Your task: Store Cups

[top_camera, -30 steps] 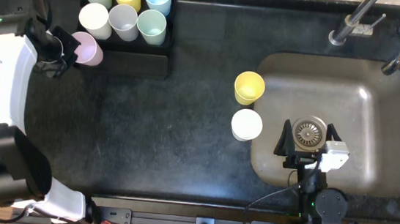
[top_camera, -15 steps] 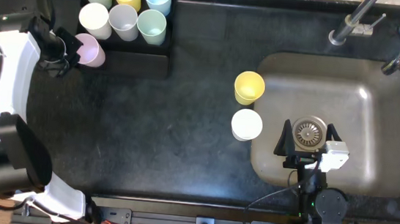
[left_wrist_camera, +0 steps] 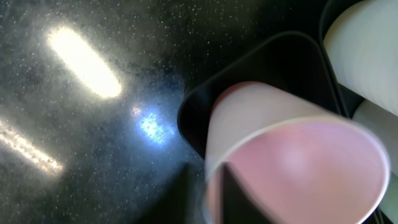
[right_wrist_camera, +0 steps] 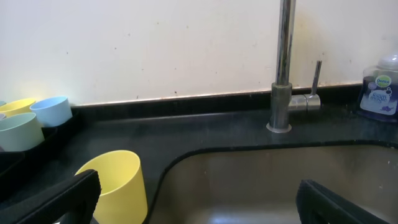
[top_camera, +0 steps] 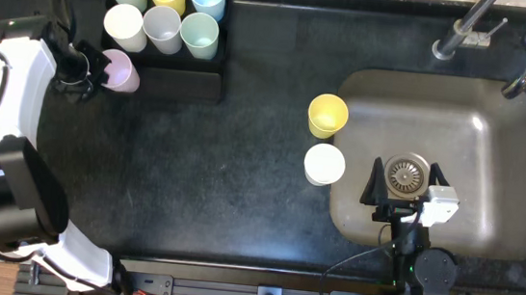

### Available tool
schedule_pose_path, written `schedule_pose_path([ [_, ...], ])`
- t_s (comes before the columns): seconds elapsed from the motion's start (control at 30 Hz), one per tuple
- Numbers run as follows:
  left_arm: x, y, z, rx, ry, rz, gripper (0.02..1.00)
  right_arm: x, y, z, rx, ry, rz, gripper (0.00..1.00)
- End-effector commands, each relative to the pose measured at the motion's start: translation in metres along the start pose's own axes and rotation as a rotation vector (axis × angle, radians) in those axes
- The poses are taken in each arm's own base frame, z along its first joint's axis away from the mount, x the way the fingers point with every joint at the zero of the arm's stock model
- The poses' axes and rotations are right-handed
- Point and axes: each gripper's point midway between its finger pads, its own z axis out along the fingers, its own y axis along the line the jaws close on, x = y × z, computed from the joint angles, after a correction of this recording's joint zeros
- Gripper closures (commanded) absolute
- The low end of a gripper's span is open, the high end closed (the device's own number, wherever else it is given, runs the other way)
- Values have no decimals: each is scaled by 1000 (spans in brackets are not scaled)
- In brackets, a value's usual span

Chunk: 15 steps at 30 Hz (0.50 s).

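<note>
Above black tray (top_camera: 187,84) compartment: left end effector (top_camera: 95,65) releases tilted pink cup (top_camera: 120,71).

Overhead light, bright glare streaks on dark countertop (left_wrist_camera: 74,137), blurry close-up pink cup (left_wrist_camera: 292,155)

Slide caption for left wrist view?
Left gripper releases pink cup tilted in a slot of the black rack.

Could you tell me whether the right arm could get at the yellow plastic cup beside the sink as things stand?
Probably yes: the right gripper hangs open over the steel sink, and the yellow plastic cup stands upright just outside its rim, with nothing between them.
</note>
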Motion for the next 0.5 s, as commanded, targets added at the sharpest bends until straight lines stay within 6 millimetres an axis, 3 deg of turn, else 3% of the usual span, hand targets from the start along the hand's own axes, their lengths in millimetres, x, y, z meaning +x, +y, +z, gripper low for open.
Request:
schedule_pose_path([
  [0.03,-2,6,6,-24,1,-8,18,4,2,0,-10,2,-7,3],
  [0.17,-4,4,-1,-9,-15,-6,20,4,2,0,-10,2,-6,5],
  [0.3,-7,-19,-37,81,-80,66,18,4,2,0,-10,2,-6,3],
  [0.4,1,-52,-70,179,-123,182,18,4,2,0,-10,2,-6,5],
  [0.5,28,-102,-105,277,-172,373,18,4,2,0,-10,2,-6,5],
])
